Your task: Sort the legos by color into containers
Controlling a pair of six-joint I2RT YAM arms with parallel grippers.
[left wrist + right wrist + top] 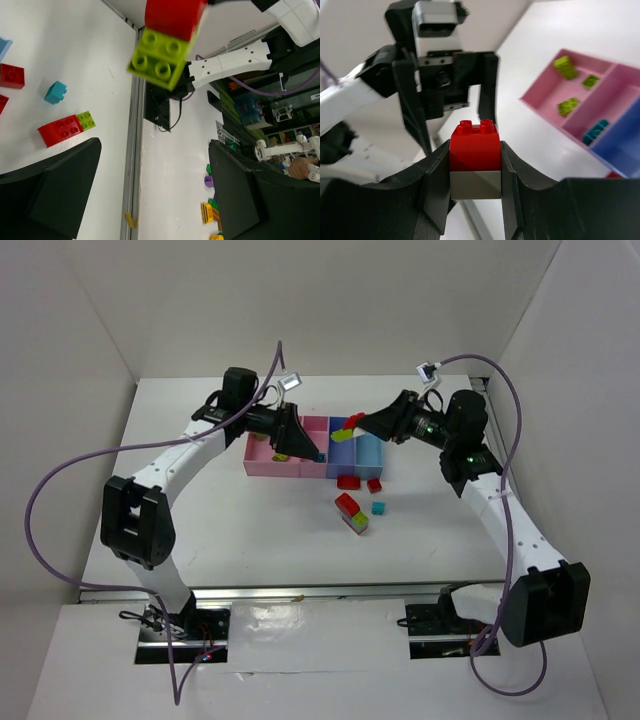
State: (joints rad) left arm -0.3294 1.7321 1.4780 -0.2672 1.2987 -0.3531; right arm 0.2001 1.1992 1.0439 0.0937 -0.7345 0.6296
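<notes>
My right gripper [358, 426] is shut on a red brick stacked with a lime green brick [346, 434], held above the row of bins. In the right wrist view the red brick [475, 145] sits between the fingers [436, 175]. My left gripper [304, 445] is open and empty over the pink bins, facing the held stack [162, 42]; its fingers [60, 185] stand wide apart. The wide pink bin [540, 97] holds three lime bricks [568, 105]. A cyan brick [596, 131] lies in the narrow pink bin. The periwinkle bin [345, 456] and light blue bin [370, 453] are partly hidden.
On the table in front of the bins lie two red bricks [348, 481], a cyan brick [378, 508] and a red-and-lime stack [352, 513]. They also show in the left wrist view, the stack [65, 129] near the table's metal front rail [134, 150]. White walls enclose the table.
</notes>
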